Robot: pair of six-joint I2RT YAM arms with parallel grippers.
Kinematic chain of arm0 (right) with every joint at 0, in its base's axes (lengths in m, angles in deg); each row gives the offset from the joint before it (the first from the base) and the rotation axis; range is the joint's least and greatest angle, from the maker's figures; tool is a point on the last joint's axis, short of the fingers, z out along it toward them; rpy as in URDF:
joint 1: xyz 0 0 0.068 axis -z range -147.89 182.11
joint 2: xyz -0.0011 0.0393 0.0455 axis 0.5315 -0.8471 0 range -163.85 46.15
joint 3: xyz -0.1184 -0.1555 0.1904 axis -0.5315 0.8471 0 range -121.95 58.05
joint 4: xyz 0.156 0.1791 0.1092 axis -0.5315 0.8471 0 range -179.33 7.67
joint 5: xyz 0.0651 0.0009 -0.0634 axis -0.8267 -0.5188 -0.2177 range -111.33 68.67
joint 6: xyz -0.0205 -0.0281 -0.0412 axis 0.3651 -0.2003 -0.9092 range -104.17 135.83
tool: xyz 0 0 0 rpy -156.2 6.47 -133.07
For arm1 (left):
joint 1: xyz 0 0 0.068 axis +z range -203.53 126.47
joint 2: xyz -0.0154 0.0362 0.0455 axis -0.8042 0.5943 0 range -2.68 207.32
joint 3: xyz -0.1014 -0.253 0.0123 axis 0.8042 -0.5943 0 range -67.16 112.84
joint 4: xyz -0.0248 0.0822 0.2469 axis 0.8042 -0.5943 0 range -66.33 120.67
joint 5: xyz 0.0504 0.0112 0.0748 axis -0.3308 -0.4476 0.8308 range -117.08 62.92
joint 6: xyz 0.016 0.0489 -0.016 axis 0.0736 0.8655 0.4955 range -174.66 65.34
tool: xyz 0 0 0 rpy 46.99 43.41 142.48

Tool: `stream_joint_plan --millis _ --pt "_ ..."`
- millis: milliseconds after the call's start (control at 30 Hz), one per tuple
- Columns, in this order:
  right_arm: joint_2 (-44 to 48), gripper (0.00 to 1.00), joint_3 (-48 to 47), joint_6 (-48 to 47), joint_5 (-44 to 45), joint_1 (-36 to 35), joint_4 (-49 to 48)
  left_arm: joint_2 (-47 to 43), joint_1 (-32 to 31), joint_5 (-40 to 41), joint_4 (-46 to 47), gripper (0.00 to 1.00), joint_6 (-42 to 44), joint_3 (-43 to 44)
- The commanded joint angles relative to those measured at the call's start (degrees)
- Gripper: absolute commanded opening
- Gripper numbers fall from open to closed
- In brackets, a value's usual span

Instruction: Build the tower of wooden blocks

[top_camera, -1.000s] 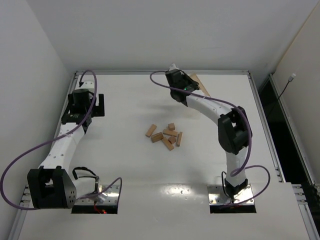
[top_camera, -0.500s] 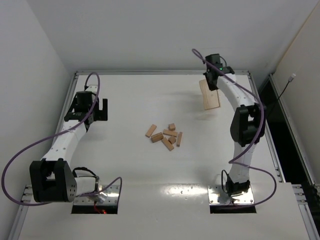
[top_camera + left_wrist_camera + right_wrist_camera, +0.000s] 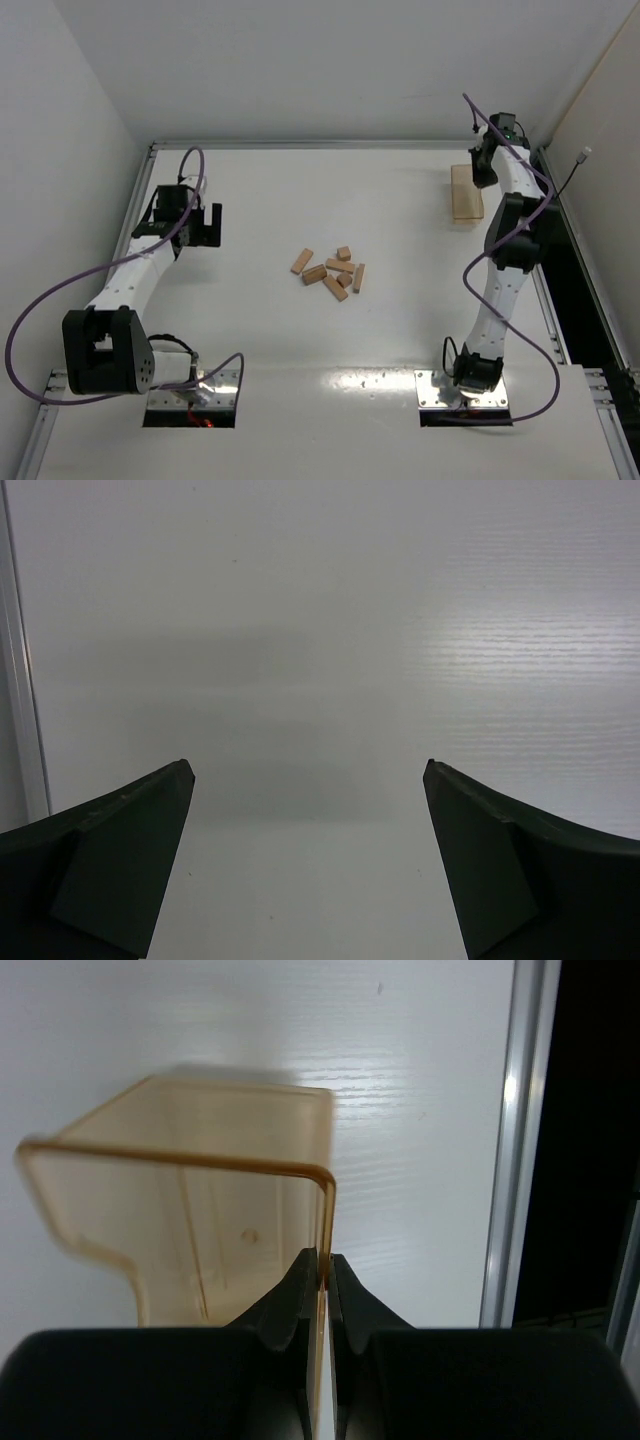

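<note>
Several small wood blocks (image 3: 333,271) lie scattered flat at the middle of the table. My right gripper (image 3: 484,172) is at the far right corner, shut on the wall of a clear amber plastic bin (image 3: 465,193). In the right wrist view the gripper (image 3: 323,1265) pinches the bin's (image 3: 190,1230) right wall, and the bin looks empty. My left gripper (image 3: 205,224) is open and empty at the far left, well apart from the blocks. The left wrist view shows its fingertips (image 3: 160,810) spread wide over bare table.
A metal rail (image 3: 524,200) edges the table on the right, close beside the bin; it also shows in the right wrist view (image 3: 515,1140). Another rail (image 3: 20,680) runs along the left edge near my left gripper. White walls enclose the table.
My right arm has swung the amber bin from the far middle to the far right corner. My left gripper has moved slightly right and toward the middle.
</note>
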State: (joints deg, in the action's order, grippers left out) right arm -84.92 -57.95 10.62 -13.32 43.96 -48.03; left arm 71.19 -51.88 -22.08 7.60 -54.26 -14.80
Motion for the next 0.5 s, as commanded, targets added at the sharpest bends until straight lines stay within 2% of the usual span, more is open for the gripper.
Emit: stream_joint_plan --millis 0,233,267,300,367,400,467 --pt "-1.6 0.0 -3.3 -1.6 -4.7 1.3 0.1 -0.1 0.7 -1.5 -0.7 1.0 -0.1 2.7" --pt "-4.2 0.0 -4.5 -2.8 -4.7 2.5 -0.5 -0.1 0.7 -1.5 -1.8 1.0 -1.2 2.7" --pt "-4.2 0.03 -4.5 -2.8 -4.0 2.5 -1.6 -0.1 0.7 -1.5 -1.8 1.0 -1.2 2.7" --pt "-4.2 0.13 -3.8 -2.8 -2.4 2.5 -2.3 -0.1 0.7 -1.5 -1.8 1.0 -1.2 2.2" --pt "-3.6 0.26 -3.3 -2.8 -0.4 2.5 -3.1 -0.1 0.7 -1.5 -1.8 1.0 -1.2 2.2" --pt "-2.8 0.39 -3.3 -1.7 2.4 2.5 -4.1 -0.1 0.7 -1.5 -1.8 1.0 -1.2 2.2" --pt "-2.3 0.51 -3.3 -1.7 3.4 2.5 -4.1 -0.1 0.7 -1.5 -1.8 1.0 -1.2 2.2"
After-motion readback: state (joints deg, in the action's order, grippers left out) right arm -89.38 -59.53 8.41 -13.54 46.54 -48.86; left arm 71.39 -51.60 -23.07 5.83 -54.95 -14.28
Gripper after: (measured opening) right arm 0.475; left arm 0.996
